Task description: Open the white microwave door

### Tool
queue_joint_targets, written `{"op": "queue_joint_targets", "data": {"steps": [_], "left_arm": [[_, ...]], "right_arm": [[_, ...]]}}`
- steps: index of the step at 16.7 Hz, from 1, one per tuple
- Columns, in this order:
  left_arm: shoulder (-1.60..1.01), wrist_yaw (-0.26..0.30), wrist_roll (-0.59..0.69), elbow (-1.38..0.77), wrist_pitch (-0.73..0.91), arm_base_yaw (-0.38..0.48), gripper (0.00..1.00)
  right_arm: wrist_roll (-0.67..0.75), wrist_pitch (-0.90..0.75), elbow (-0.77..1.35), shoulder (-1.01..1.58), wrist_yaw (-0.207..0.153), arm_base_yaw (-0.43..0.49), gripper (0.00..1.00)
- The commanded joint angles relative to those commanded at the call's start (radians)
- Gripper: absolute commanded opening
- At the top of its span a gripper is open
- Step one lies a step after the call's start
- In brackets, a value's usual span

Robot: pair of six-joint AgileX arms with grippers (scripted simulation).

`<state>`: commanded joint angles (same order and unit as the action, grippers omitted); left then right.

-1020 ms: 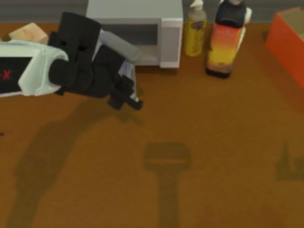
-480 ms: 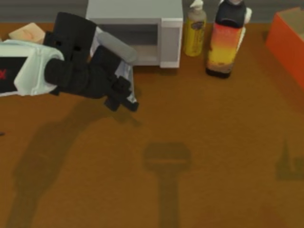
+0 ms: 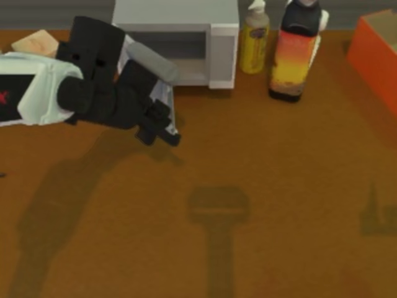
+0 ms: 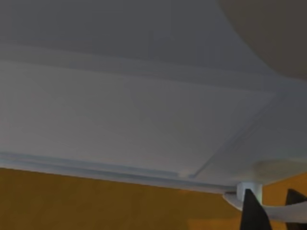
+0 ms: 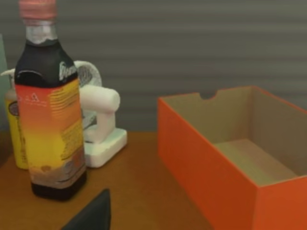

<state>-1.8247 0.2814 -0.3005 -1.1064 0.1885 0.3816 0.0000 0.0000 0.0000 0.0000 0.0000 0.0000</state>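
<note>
The white microwave (image 3: 177, 13) stands at the table's back centre with its cavity (image 3: 186, 53) exposed. The microwave door (image 3: 152, 62) is swung out to the left. In the left wrist view this door (image 4: 134, 120) fills most of the picture. My left gripper (image 3: 160, 129) is at the door's free edge, in front of the oven. There its dark fingers (image 4: 250, 211) are shut on the door's white handle (image 4: 280, 211). Of my right gripper, only one dark finger (image 5: 96, 213) shows, low over the table.
Right of the microwave stand a yellow bottle (image 3: 254, 37) and a tall dark sauce bottle (image 3: 294, 53). An open orange box (image 3: 375, 56) sits at the back right, a small cream box (image 3: 37, 43) at the back left. A white object (image 5: 98, 124) stands behind the bottles.
My left gripper has drawn slightly left and back with the handle, swinging the door a little wider. In the last half second it has hardly moved.
</note>
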Motion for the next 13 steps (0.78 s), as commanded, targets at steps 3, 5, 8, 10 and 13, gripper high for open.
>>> {"op": "queue_joint_targets", "data": {"steps": [3,5,8,10,13], "left_arm": [[0.000,0.000,0.000,0.000,0.000,0.000,0.00],[0.000,0.000,0.000,0.000,0.000,0.000,0.00],[0.000,0.000,0.000,0.000,0.000,0.000,0.00],[0.000,0.000,0.000,0.000,0.000,0.000,0.00],[0.000,0.009,0.002,0.002,0.002,0.006,0.00]], "right_arm": [[0.000,0.000,0.000,0.000,0.000,0.000,1.00],[0.000,0.000,0.000,0.000,0.000,0.000,1.00],[0.000,0.000,0.000,0.000,0.000,0.000,1.00],[0.000,0.000,0.000,0.000,0.000,0.000,1.00],[0.000,0.000,0.000,0.000,0.000,0.000,1.00]]}}
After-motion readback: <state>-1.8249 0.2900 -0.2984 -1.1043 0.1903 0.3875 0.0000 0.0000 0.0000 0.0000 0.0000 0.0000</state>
